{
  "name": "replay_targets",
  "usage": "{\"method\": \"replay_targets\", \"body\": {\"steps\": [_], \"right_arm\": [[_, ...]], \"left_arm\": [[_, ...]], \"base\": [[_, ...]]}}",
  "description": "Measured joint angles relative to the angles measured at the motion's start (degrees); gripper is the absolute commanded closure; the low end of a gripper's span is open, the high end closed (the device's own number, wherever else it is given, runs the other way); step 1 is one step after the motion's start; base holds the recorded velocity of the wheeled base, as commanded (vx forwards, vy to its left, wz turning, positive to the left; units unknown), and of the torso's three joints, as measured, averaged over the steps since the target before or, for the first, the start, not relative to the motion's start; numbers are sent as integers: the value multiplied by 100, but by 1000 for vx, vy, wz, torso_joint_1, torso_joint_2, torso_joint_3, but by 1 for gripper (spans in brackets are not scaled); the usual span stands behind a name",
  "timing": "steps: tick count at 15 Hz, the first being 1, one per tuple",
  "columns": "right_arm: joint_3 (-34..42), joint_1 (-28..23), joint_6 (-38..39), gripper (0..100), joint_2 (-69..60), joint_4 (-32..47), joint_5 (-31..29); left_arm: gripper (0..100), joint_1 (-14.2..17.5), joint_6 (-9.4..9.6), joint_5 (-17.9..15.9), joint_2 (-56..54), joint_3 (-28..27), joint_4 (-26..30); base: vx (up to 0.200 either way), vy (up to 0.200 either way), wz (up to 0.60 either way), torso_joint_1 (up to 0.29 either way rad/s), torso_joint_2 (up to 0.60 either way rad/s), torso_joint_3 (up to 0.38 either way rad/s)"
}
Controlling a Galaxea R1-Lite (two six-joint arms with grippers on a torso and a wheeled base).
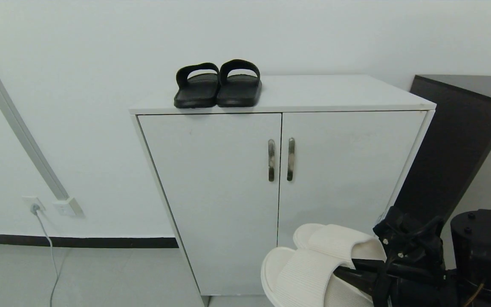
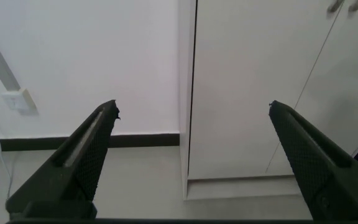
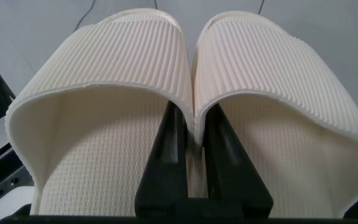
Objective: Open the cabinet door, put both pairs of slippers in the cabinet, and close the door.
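Here the right hand [image 3: 193,124] pinches both white slippers [image 1: 309,273] — partly cut off — left hand [image 2: 194,107] gaping, empty.

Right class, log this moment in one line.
doors: shut | black slippers: on cabinet top | white slippers: in right claw | left claw: open

One slipper pair [image 1: 218,85] lies atop the cabinet [image 1: 335,91], another pair [image 1: 313,264] is held before its right door [image 1: 348,170].

Two black slippers [image 1: 196,91], two white slippers [image 1: 313,273], one cabinet [image 1: 215,192], two handles [image 1: 271,160].
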Motion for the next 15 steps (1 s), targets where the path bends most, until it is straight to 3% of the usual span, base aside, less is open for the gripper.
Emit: {"method": "replay_targets", "body": {"steps": [5, 10, 12, 15], "right_arm": [[16, 28, -2, 100, 40, -2, 2], [30, 45, -9, 100, 30, -106, -2], [77, 52, -6, 100, 30, -165, -2], [127, 59, -9, 100, 18, -251, 0]], "left_arm": [[0, 0, -5, 0, 0, 5, 7], [0, 0, 13, -7, 0, 0, 0], [0, 0, 101, -13, 0, -15, 0], [0, -13, -54, -21, 173, -631, 28]], "base": [[0, 0, 0, -30, 390, 342], [0, 0, 0, 0, 0, 0], [0, 0, 0, 0, 0, 0], [0, 0, 0, -2, 106, 101]]}}
